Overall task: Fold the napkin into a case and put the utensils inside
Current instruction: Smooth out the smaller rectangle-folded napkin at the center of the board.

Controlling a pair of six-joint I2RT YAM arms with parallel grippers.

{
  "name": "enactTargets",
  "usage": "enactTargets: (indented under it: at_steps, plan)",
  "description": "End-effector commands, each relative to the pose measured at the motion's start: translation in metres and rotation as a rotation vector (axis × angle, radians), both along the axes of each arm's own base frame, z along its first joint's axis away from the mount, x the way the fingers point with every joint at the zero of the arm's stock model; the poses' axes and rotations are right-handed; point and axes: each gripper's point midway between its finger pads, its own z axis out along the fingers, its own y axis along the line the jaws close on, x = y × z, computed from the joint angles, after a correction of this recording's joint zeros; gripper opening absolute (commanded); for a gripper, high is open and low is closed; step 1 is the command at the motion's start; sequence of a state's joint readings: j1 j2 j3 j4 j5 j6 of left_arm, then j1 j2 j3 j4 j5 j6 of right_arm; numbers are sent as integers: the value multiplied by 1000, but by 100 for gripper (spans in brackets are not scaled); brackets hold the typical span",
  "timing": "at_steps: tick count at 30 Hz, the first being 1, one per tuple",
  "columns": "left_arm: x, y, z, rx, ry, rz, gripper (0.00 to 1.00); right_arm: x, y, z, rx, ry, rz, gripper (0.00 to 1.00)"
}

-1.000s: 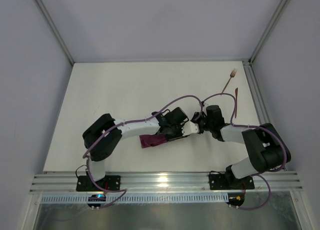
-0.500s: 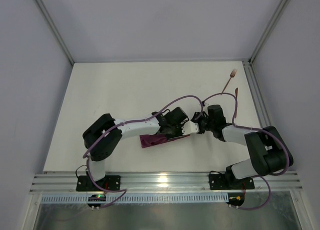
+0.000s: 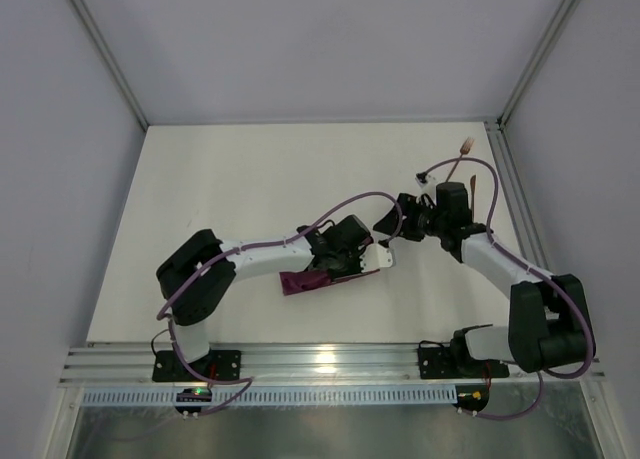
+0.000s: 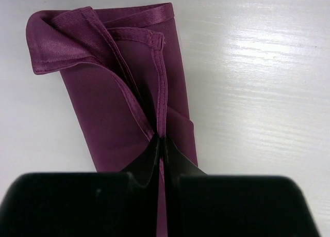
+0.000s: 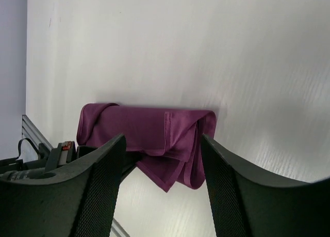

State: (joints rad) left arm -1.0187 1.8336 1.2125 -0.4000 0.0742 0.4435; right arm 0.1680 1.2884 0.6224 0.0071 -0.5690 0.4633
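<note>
White table (image 3: 250,179), grey walls (image 3: 320,39), folded napkin (image 3: 303,281)

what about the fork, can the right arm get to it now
likely yes: the right claw is open and empty, and the fork lies close beside that arm's wrist, though the claw faces away

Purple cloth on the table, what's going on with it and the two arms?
The left arm's fingers are shut on a hem of the plum-purple cloth napkin, which lies folded into a narrow strip. The right arm's fingers are open and clear of it. The slim copper-brown fork and knife lie at the far right of the white table, not yet inside.
</note>
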Motion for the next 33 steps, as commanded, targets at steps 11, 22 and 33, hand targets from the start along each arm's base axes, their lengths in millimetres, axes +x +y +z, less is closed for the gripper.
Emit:
enactTargets:
  at_steps: [11, 22, 33]
  plan:
    - [-5, -3, 7, -34, 9, -32, 0, 26, 29, -31, -89, 63, 80, 65]
    - [10, -1, 9, -26, -51, 39, 0, 12, 35, -50, -125, 74, 109, 10]
    - [29, 3, 13, -27, -124, 143, 0, -11, 31, -34, -82, 48, 93, 8]
